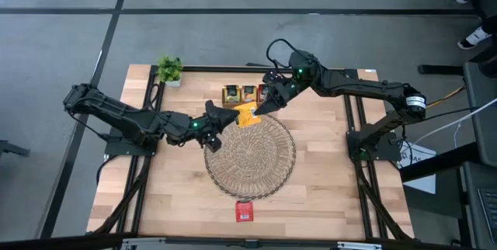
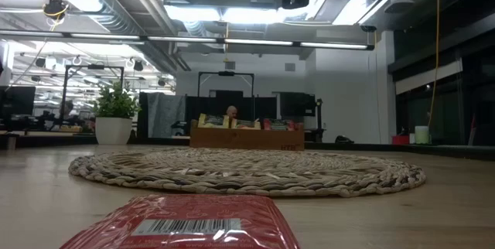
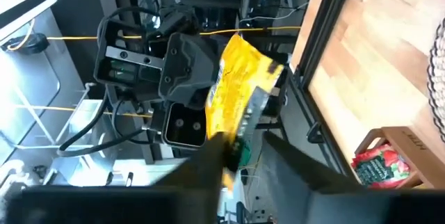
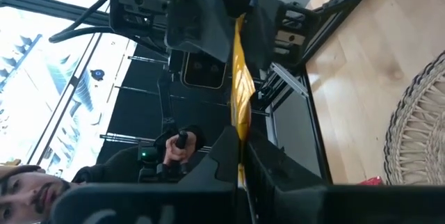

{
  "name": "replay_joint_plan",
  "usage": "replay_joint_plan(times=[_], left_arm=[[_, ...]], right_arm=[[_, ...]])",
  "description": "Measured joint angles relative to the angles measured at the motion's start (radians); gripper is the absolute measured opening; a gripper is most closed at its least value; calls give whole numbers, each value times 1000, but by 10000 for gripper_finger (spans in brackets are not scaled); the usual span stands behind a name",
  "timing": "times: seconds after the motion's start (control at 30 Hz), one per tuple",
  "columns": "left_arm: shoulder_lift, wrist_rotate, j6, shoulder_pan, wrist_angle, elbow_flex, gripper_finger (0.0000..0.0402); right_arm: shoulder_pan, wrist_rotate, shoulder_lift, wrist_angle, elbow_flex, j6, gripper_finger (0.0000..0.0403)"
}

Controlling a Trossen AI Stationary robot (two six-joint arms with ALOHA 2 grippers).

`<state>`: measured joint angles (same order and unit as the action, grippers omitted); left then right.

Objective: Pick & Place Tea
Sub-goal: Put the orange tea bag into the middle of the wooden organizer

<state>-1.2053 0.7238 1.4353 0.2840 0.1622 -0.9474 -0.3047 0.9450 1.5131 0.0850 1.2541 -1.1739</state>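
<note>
So the left gripper [image 1: 223, 123] is up over the back edge of the round woven wicker mat [image 1: 250, 157], fingers around one end of a small flat yellow tea sachet [image 1: 246, 114], but I honestly can't tell if they've clamped yet or are just straddling it. The right gripper [image 1: 262, 109] has the other end pinched tight, thin edge between its pads in its wrist view, so the sachet hangs in the air between the two arms, just in front of the small wooden box [image 1: 247, 95] of more sachets at the back of the table. My read: this thing weighs nothing, it's crinkly foil-ish paper, floppy and probably a bit slick, so it'll bend or twist if grabbed at a corner. I'd take it flat across a sealed edge. A red sachet [image 1: 245, 211] lies alone near the front edge.
</note>
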Motion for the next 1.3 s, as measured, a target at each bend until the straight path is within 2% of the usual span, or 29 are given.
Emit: replay_joint_plan(times=[0.13, 0.23, 0.43, 0.57, 0.83, 1.07, 1.3], left_arm=[[0, 3, -12, 0, 0, 0, 16], [0, 19, -30, 0, 0, 0, 5], [0, 47, -48, -1, -1, 0, 2], [0, 67, -112, -15, -1, 0, 2], [11, 66, -316, -87, -1, 0, 2], [33, -38, -467, -194, 0, 0, 2], [27, -206, -624, -341, -64, -61, 2]], right_arm=[[0, 0, 0, -1, 0, 0, 12], [0, -17, 0, -1, 0, 0, 25], [0, -34, -2, 8, 0, 0, 59], [0, -26, -2, 84, 0, -21, 75], [-9, 79, -10, 301, 0, -161, 87], [-8, 79, -81, 345, 0, -148, 88], [-9, -20, -173, 345, 0, 67, 88]])
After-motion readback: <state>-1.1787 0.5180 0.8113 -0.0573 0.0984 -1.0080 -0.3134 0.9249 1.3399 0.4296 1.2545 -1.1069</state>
